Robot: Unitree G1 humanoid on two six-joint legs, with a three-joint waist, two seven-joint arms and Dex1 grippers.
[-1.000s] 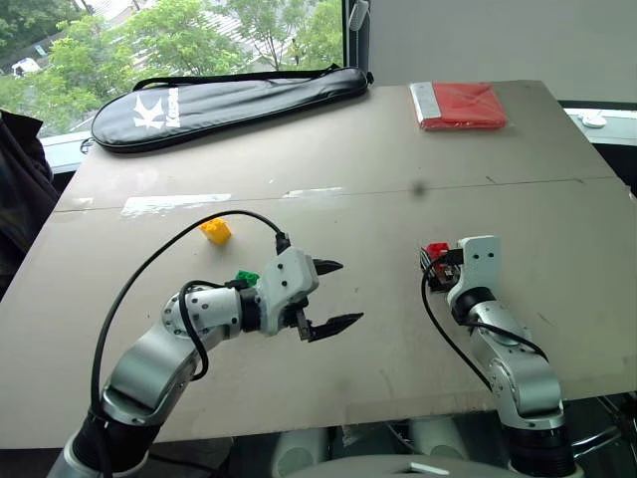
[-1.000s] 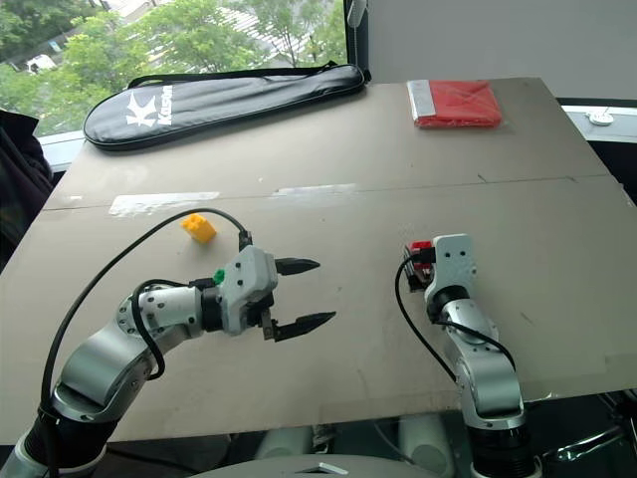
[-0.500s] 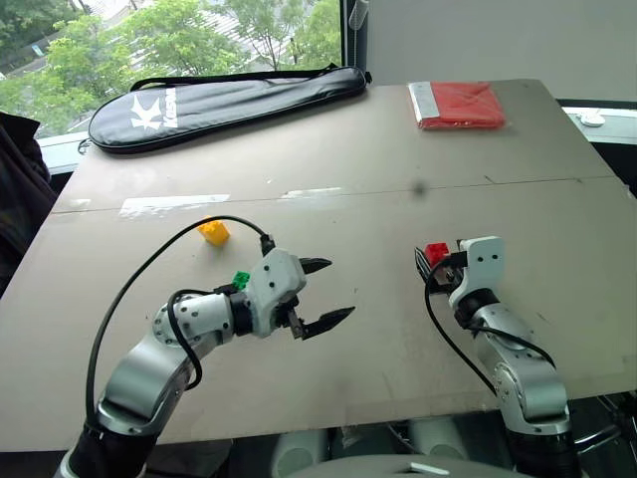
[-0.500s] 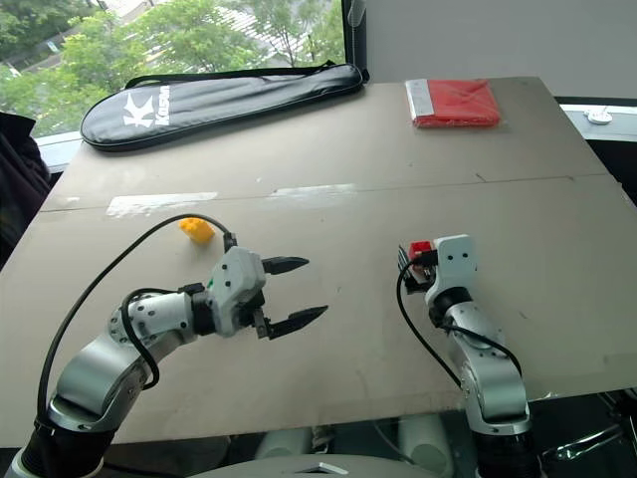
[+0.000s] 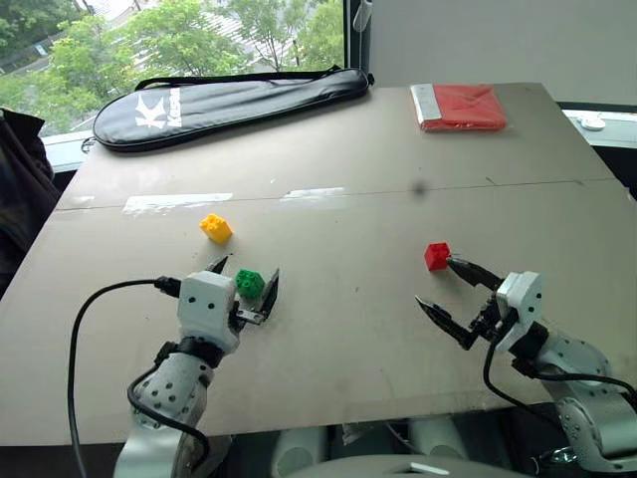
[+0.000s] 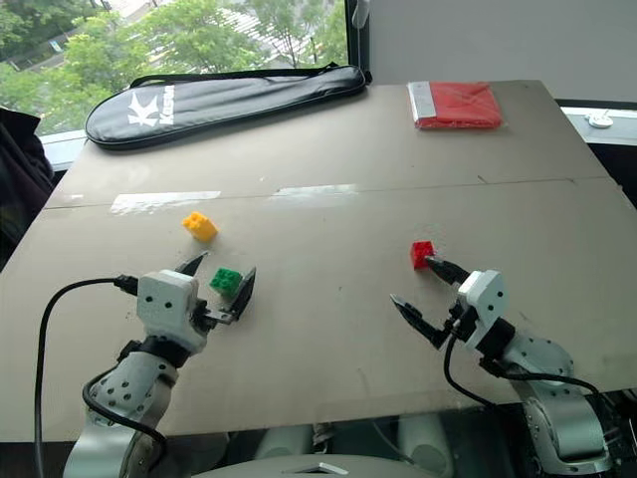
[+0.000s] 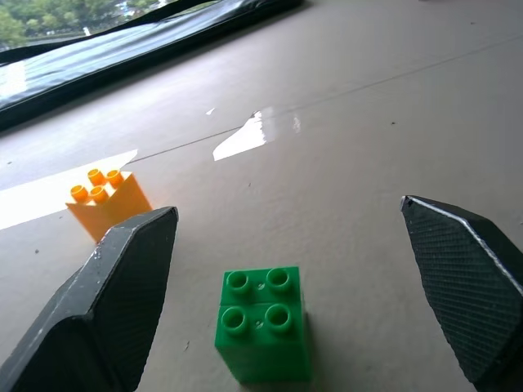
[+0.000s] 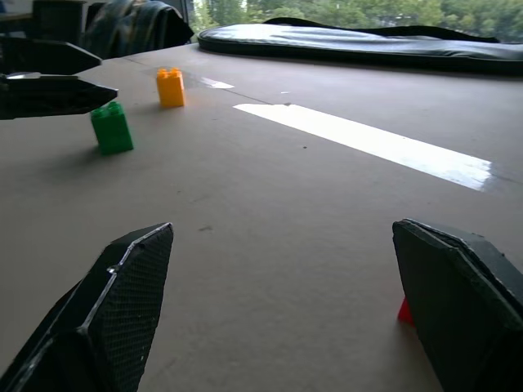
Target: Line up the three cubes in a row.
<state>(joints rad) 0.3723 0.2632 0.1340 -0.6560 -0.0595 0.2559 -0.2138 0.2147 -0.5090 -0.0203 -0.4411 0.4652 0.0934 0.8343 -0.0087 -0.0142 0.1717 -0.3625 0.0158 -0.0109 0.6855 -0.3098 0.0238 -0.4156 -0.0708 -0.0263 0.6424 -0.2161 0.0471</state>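
Cubes sit spread across the near half of the brown desk point(image 5: 328, 149), none of them lined up yet. The yellow cube point(image 5: 215, 228) lies toward the left, with the green cube point(image 5: 249, 283) a little nearer the robot and slightly right of it, and the red cube point(image 5: 436, 256) rests well apart on the right side. The left tool point(image 5: 244, 281) lies low over the desk with its two black fingers spread wide, one on each side of the green cube; in the left wrist view the green cube point(image 7: 263, 324) stands upright between the fingers point(image 7: 122, 286) with clear gaps on both sides, touching neither, and the yellow cube point(image 7: 106, 200) shows just beyond. The right tool point(image 5: 458, 294) is also spread wide and holds nothing; its upper finger tip sits just beside the red cube, and whether they touch cannot be told. At the far edge of the desk a black racket bag point(image 5: 229, 100) lies on the left and a flat red packet point(image 5: 460, 106) on the right.
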